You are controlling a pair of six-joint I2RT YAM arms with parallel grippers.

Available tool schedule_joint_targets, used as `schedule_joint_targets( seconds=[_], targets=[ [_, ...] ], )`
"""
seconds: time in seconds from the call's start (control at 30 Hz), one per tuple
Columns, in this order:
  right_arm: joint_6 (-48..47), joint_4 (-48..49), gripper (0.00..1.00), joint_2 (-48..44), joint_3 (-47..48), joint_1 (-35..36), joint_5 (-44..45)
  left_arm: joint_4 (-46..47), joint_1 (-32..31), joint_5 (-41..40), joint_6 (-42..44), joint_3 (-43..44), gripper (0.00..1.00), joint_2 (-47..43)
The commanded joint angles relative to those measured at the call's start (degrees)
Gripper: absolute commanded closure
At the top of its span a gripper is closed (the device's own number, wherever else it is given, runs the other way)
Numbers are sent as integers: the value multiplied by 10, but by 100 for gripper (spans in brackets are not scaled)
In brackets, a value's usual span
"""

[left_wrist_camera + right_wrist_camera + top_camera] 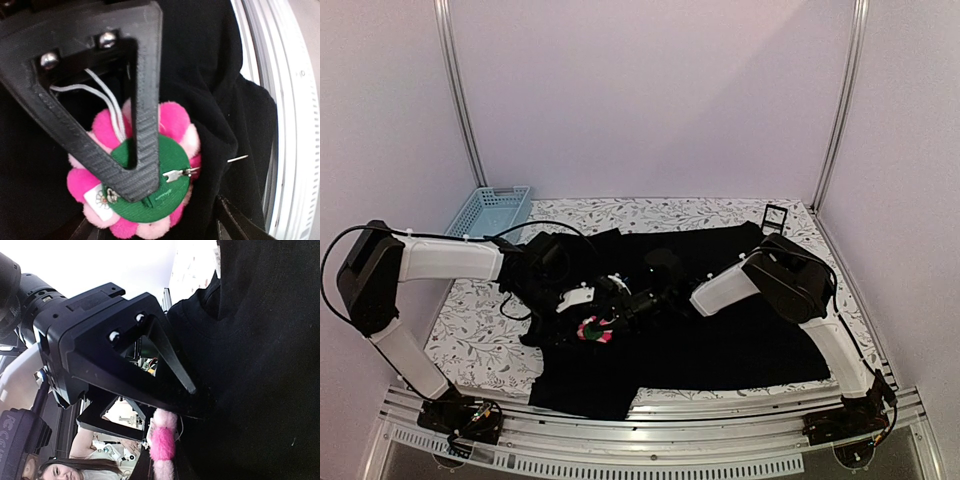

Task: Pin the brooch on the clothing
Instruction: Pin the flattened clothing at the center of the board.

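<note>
The clothing [740, 340] is a black shirt spread over the table. The brooch [593, 330], pink-petalled, sits at its left part between both grippers. In the left wrist view the brooch [175, 125] shows its green back; its needle runs into a fold of the clothing [210, 75] and the tip [237, 159] pokes out. My left gripper [145, 215] has one finger [130, 175] lying on that back. The other finger barely shows below, so a pinch cannot be judged. My right gripper [200, 402] is shut on a raised fold of the clothing [265, 365], beside the brooch [162, 445].
A light-blue basket [488, 212] stands at the back left and a small black stand [775, 215] at the back right. The patterned tablecloth [480, 330] shows left of the shirt. A metal rail [670, 415] runs along the near edge, close to the shirt's hem [285, 125].
</note>
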Motion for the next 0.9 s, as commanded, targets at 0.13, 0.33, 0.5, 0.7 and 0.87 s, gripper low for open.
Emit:
schedule_joint_targets(
  seconds=[0.13, 0.33, 0.5, 0.7, 0.87],
  targets=[
    [4, 20, 100, -18, -8, 2, -2, 10, -12, 29, -51, 28, 33, -1],
    [4, 22, 100, -22, -13, 2, -1, 5, -15, 33, -64, 26, 57, 1],
    [5, 26, 100, -23, -14, 2, 1, 3, -21, 37, -80, 20, 74, -2],
    [8, 30, 100, -22, -13, 1, 1, 12, -28, 58, -140, 12, 69, -2],
    [18, 48, 100, -23, -17, -2, -1, 26, -26, 53, -190, -6, 62, -7]
  ],
)
